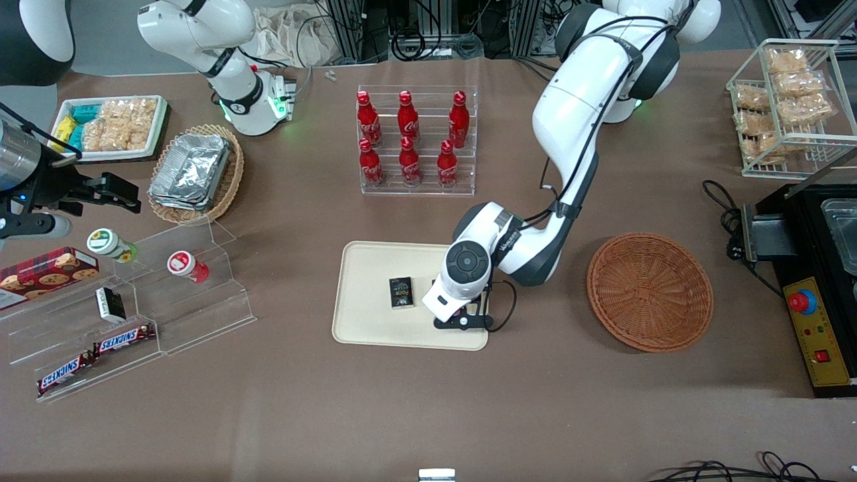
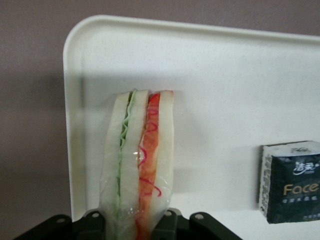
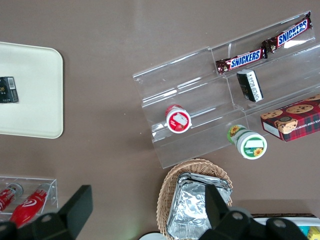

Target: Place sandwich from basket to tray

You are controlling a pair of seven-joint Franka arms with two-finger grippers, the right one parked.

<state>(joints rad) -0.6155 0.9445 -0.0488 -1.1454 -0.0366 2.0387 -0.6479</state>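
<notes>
Left wrist view: the end effector (image 2: pixel 137 222) pinches the wrapped sandwich (image 2: pixel 140 160) over the cream tray (image 2: pixel 210 65), near its corner. A small black tissue pack (image 2: pixel 292 187) lies on the tray beside it. Toward the working arm's end of the table sits the reddish-brown wicker basket (image 1: pixel 649 291).

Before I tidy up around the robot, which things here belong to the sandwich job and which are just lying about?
Job: sandwich, gripped by the claw over the tray; basket.

Lying about: black tissue box on the tray, cola bottles, foil containers, Snickers bars.
</notes>
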